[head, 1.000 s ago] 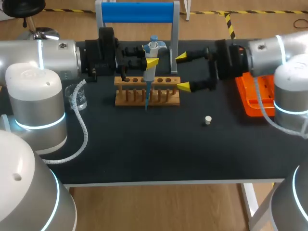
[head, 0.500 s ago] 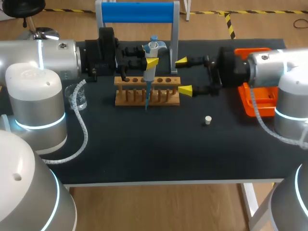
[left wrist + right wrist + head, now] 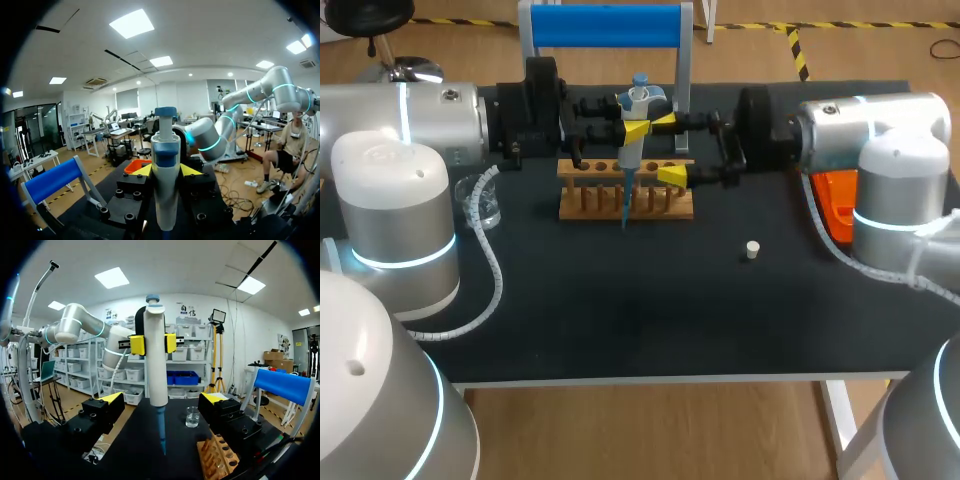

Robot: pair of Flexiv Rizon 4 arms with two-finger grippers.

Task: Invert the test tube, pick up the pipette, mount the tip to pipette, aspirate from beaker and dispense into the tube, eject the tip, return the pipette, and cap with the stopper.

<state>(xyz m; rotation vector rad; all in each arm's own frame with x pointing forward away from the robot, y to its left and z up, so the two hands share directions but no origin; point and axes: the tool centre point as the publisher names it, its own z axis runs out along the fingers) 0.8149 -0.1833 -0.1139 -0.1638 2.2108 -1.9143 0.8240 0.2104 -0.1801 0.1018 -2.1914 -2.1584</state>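
My left gripper (image 3: 625, 130) is shut on a white pipette (image 3: 632, 140) with a blue plunger, held upright. Its blue tip (image 3: 623, 208) hangs just in front of the wooden test tube rack (image 3: 660, 200). In the left wrist view the pipette (image 3: 165, 170) stands between the yellow fingertips (image 3: 144, 170). My right gripper (image 3: 668, 150) is open just right of the pipette. In the right wrist view the pipette (image 3: 155, 365) stands ahead of that gripper (image 3: 163, 399), between its spread fingers and clear of both. A white stopper (image 3: 752, 250) lies on the mat. A glass beaker (image 3: 480, 200) stands at the left.
An orange tip box (image 3: 835, 200) sits at the right, partly behind my right arm. A stand with a blue bar (image 3: 605, 25) rises behind the rack. The black mat (image 3: 640, 310) runs to the table's front edge.
My right arm has swung left, bringing its open gripper from beside the rack's right end up to the pipette. The left gripper and pipette have stayed still.
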